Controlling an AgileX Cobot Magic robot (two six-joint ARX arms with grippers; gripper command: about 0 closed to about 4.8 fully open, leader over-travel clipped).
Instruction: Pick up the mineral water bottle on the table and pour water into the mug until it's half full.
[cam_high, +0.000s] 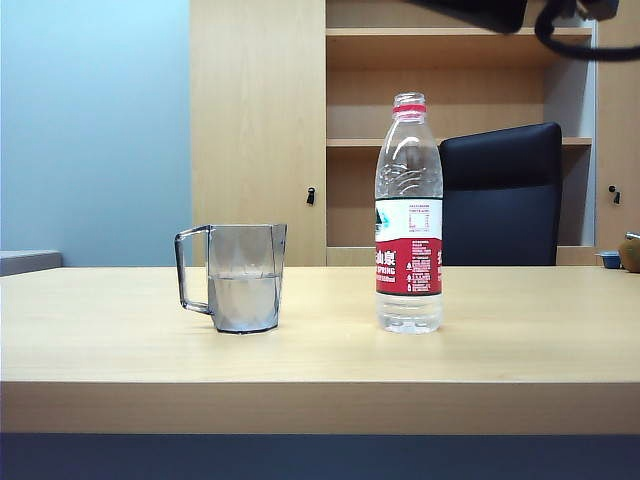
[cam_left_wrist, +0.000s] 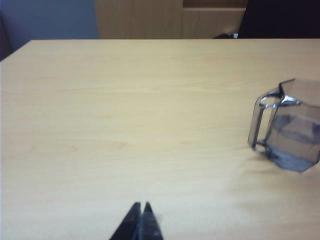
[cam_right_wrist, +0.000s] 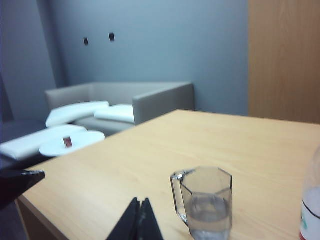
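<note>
Grey mug beside mineral water bottle; left end effector and right end effector seemingly clenched, empty.

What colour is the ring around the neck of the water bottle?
Red. The neck ring on the mineral water bottle shows best in the exterior view.

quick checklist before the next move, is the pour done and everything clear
1. Water level: the transparent grey faceted plastic mug holds clear water to roughly half. ok
2. Tall clear plastic mineral water bottle upright on the light-wood table, apart from the mug. ok
3. Bottle cap: neck is open, no cap in view. not ok
4. Left claw shut, empty, over bare table away from the mug. ok
5. Right claw shut, empty, off the bottle. ok
6. Spills on the table: none visible. ok
</note>
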